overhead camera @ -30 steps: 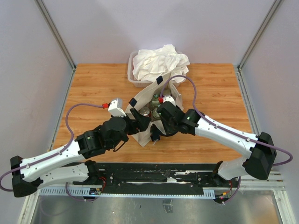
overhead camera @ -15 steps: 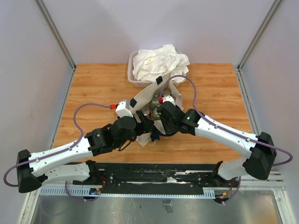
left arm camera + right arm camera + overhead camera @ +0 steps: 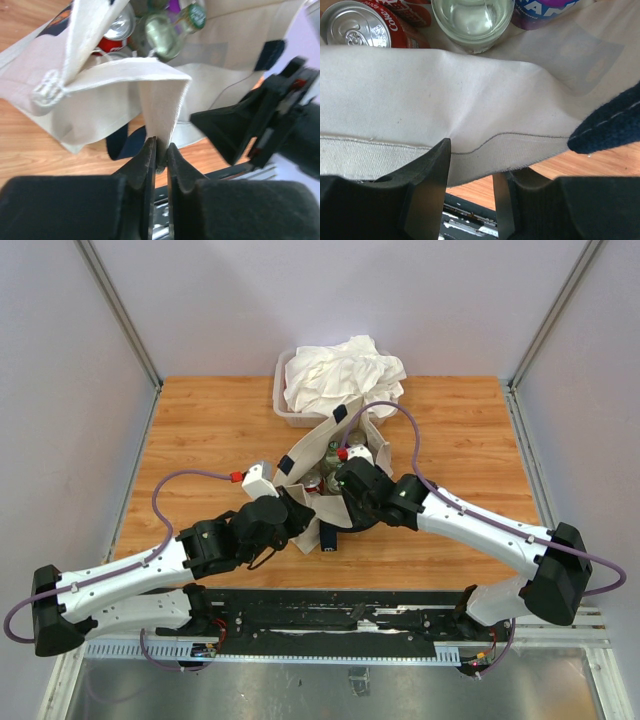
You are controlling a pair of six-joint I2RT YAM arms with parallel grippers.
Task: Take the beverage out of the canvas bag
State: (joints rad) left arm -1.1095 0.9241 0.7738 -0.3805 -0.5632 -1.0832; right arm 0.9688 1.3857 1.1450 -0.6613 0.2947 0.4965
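The left gripper [image 3: 160, 152] is pressed together on a fold of the bag [image 3: 120, 95], the cream canvas rising from between its two black fingers. Just to its right, the right gripper [image 3: 471, 185] is part open at the stitched hem of the bag's near rim, with a navy strap [image 3: 615, 125] hanging beside it. Between the two grippers the bag's mouth stands open. Inside, close together, are a red can [image 3: 350, 25], a clear bottle [image 3: 472, 17] and a purple-labelled drink [image 3: 545, 7]. A green-topped bottle [image 3: 192, 17] shows beyond them in the left wrist view. The bag sits mid-worktop [image 3: 200, 420], nearer the far edge than the near one. It is just before a clear tub [image 3: 281, 405] heaped with white cloth [image 3: 340, 375] at the far edge.
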